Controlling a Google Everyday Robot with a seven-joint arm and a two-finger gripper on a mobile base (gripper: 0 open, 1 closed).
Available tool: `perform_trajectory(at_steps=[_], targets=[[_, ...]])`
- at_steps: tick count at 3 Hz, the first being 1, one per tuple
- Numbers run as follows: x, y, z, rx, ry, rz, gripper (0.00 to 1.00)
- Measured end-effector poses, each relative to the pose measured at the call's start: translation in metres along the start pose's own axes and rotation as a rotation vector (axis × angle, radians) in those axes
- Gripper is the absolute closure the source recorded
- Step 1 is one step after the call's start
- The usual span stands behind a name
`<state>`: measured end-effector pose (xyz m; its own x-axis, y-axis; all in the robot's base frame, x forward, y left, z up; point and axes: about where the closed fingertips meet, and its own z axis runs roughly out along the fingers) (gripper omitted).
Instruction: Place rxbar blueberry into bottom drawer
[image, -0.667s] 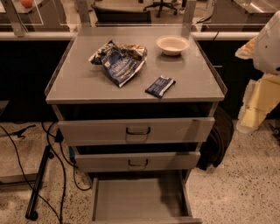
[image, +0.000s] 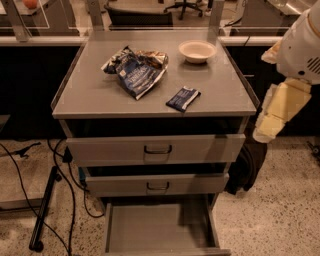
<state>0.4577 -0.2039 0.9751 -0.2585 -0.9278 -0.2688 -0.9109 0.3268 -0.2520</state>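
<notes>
The rxbar blueberry (image: 183, 98), a small dark navy bar, lies flat on the grey cabinet top (image: 95, 95), near the front edge and right of centre. The bottom drawer (image: 159, 229) is pulled open below the two shut upper drawers, and its grey floor is bare. My gripper is open and in view. Only the arm's white shell (image: 302, 42) and the gripper's cream fingers (image: 276, 111) show at the right edge, beside the cabinet's right side and apart from the bar.
A crumpled blue-and-silver chip bag (image: 136, 70) lies left of the bar. A pale bowl (image: 197, 51) stands at the back right. The upper drawers (image: 157, 149) (image: 157, 186) are shut. Black cables and a stand (image: 42, 210) lie on the floor at left.
</notes>
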Motion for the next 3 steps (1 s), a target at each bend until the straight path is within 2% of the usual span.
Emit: perform_trajectory(at_steps=[2, 3], targets=[[-0.023, -0.030, 0.038, 0.018, -0.060, 0.167, 0.00], [-0.029, -0.042, 0.056, 0.064, -0.122, 0.261, 0.00]])
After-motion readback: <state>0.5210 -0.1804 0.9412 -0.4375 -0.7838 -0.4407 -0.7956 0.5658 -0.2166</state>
